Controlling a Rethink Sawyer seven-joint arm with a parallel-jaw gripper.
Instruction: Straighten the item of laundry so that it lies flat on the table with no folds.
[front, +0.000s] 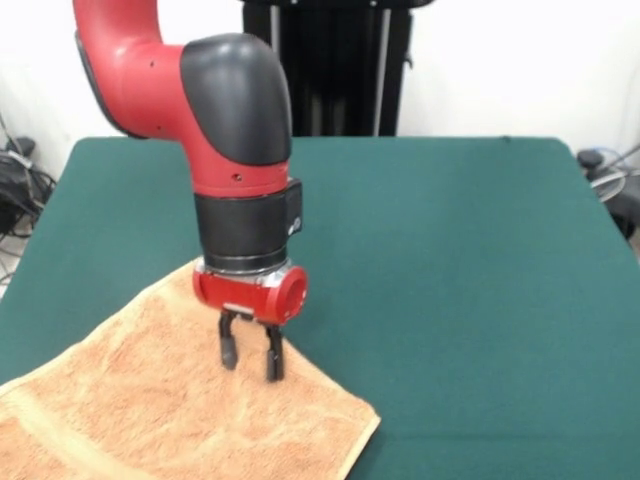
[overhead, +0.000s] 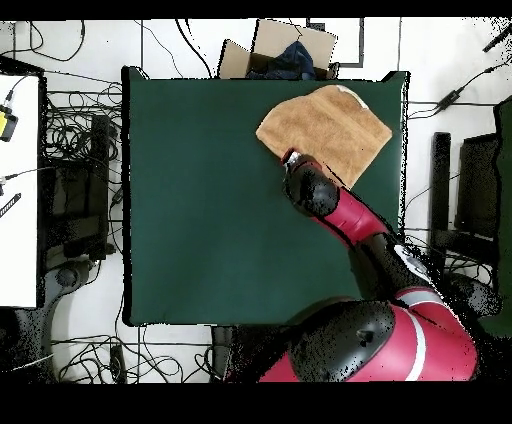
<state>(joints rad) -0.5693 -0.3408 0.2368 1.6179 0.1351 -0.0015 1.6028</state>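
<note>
The tan-orange towel (front: 150, 415) lies spread on the green table (front: 450, 250) at the near left of the front view and runs off the picture's left and bottom edges. A woven band shows near its left edge, and a white label shows at its top edge in the overhead view. My gripper (front: 250, 357) points down at a tilt over the towel's right part, open and empty, its tips just above or at the cloth. In the overhead view the towel (overhead: 330, 122) lies at the table's (overhead: 200, 200) top right corner. There the arm's wrist (overhead: 310, 185) covers the gripper at the towel's lower left edge.
A cardboard box (overhead: 280, 48) with dark cloth in it stands just off the table's top edge, close to the towel. Cables lie on the floor around the table. A white desk (overhead: 18, 180) stands at the left. A black stand (front: 330, 60) rises behind the table.
</note>
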